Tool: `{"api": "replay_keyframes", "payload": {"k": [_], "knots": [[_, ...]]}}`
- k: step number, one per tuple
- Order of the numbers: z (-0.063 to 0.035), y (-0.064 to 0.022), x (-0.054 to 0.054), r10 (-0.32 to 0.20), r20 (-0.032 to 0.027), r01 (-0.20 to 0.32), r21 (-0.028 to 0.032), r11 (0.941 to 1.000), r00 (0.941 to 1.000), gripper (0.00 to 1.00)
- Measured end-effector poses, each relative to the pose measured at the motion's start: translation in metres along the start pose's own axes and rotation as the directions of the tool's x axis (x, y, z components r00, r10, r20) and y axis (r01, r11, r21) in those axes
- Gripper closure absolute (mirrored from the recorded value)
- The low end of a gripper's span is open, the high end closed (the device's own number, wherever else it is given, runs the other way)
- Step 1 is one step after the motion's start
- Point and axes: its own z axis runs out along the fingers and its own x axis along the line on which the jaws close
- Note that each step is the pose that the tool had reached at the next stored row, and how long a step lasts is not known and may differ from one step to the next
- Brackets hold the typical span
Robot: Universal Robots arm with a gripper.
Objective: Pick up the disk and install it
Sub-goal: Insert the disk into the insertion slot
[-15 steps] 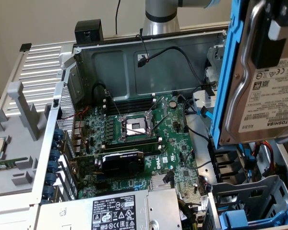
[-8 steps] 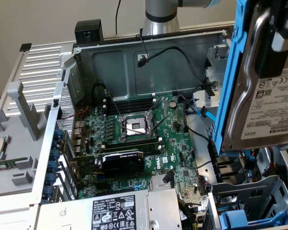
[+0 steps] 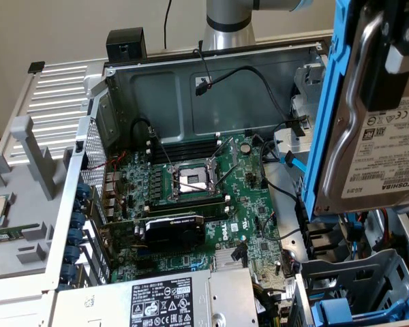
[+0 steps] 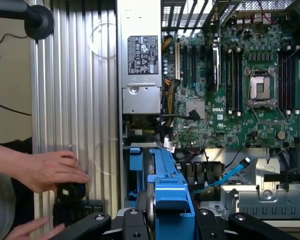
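Disk dull grey metal; carrier glossy blue plastic.

The disk, clipped in its blue frame, hangs tilted in the air at the exterior view's right, close to the camera, its 1 white label facing out, above the open computer case. Inside the case lie the green motherboard with a processor socket at its middle, a black graphics card nearer, and the power supply nearest.
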Motion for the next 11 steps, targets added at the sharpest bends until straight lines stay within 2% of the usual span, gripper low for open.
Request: {"api": "replay_keyframes", "payload": {"k": [4,7,11], "knots": [[0.0000,-0.0004,0.0000,0.000,-0.0002,0.000,-0.0005,1.0000,1.0000,0.63],[0.0008,-0.0057,-0.0002,0.001,-0.0003,-0.001,-0.0014,1.0000,1.0000,0.63],[0.0040,-0.0057,0.0021,0.020,-0.0001,-0.020,-0.0016,0.9998,0.9998,0.63]]}}
